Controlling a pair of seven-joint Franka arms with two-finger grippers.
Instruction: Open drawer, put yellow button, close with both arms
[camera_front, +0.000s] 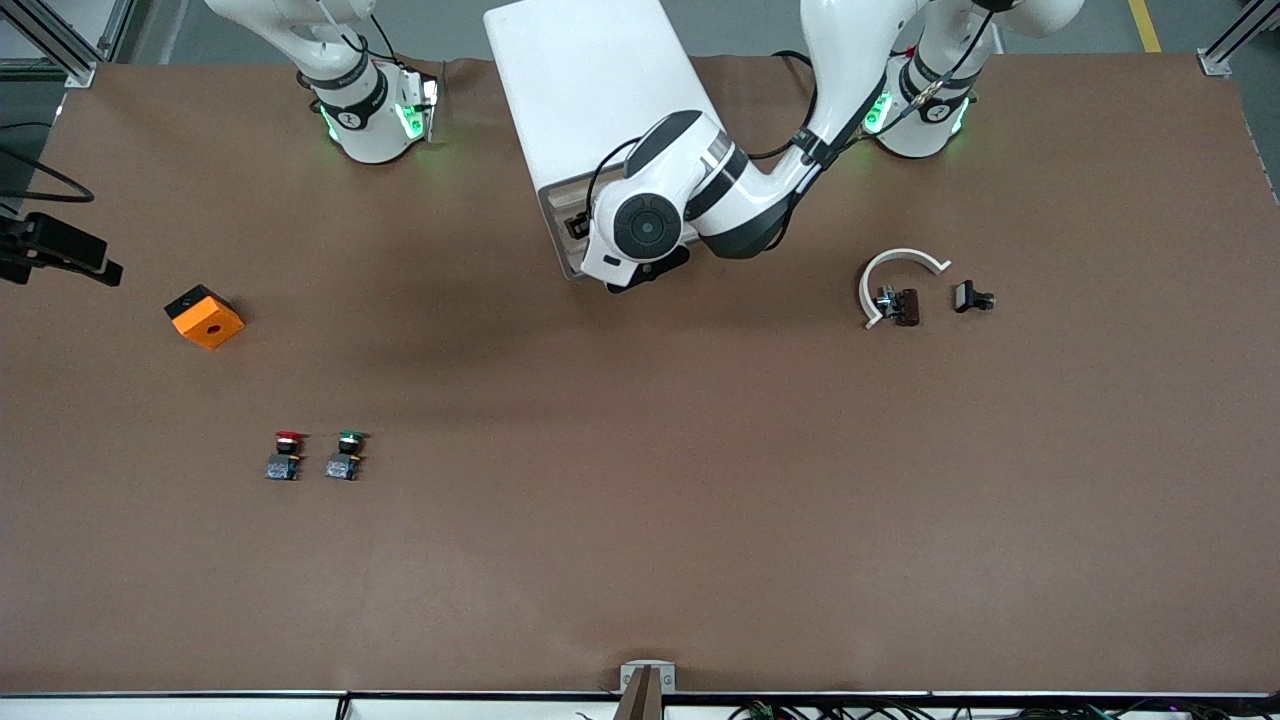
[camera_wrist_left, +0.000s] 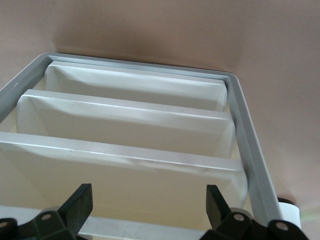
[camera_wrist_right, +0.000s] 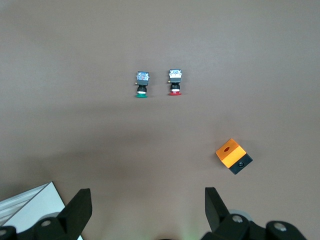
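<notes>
With no yellow button seen on the table, the task seems near its end: the left gripper (camera_wrist_left: 145, 210), fingers apart, is placed at the cabinet (camera_front: 590, 90) front by the drawer (camera_wrist_left: 125, 175), while the right gripper (camera_wrist_right: 145, 210), also apart, waits high over the table.

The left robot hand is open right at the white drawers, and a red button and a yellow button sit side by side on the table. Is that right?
Not quite. The button beside the red button is a green button, not yellow; the front and right wrist views both show it. The left gripper is indeed open at the cabinet drawers.
</notes>
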